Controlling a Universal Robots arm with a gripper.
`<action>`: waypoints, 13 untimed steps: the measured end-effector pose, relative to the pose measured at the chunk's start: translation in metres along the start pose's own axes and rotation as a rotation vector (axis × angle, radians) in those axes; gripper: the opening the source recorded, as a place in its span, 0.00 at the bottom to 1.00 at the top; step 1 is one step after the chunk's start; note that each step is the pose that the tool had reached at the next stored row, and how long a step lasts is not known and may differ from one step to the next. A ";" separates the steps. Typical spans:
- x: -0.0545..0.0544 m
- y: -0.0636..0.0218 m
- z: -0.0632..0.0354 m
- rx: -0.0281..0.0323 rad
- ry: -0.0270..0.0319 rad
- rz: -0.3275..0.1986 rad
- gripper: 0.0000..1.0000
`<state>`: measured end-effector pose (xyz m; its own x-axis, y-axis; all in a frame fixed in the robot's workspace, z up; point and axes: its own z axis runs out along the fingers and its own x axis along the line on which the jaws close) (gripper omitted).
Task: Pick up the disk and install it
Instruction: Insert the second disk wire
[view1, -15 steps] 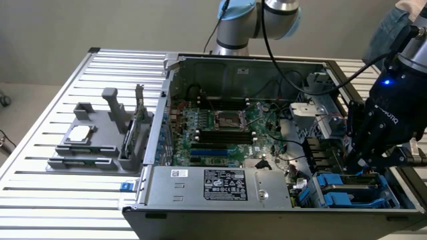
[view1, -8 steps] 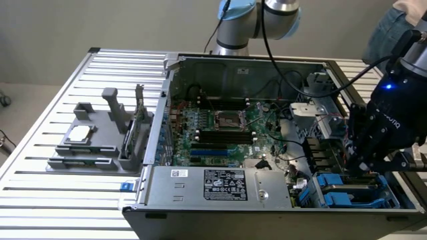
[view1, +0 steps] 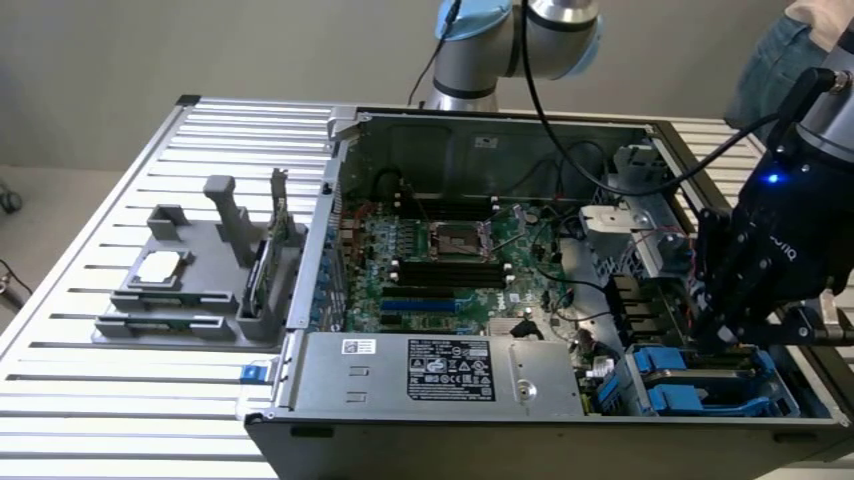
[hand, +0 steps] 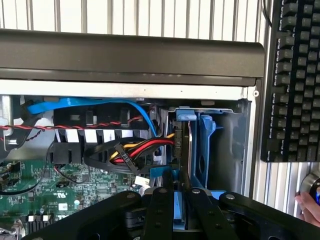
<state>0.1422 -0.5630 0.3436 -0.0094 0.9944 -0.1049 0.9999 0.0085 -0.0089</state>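
While an open computer case (view1: 467, 260) lies on a slatted metal table (view1: 80, 400), the robot's black gripper (hand: 172, 200) reaches down into the drive bay at the case's corner (the exterior view's right). Its fingers (hand: 159, 210) are closed narrowly on the disk (hand: 176, 197), which stands on edge in its blue carrier beside another blue bracket (hand: 204, 150), near the bundled power cables (hand: 132, 152).

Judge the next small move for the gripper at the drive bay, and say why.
Probably a gentle push further into the bay. The gripper is closed on the disk by its blue carrier, lined up with the blue drive cage inside the computer case, with the disk not yet fully seated.
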 end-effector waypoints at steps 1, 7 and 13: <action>0.000 -0.0001 0.0005 -0.0019 0.0000 0.000 0.16; 0.000 -0.0014 0.0047 -0.0078 0.0000 0.001 0.16; 0.000 -0.0017 0.0063 -0.0123 0.0004 0.000 0.16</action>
<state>0.1405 -0.5640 0.3373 -0.0093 0.9945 -0.1045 0.9999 0.0097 0.0033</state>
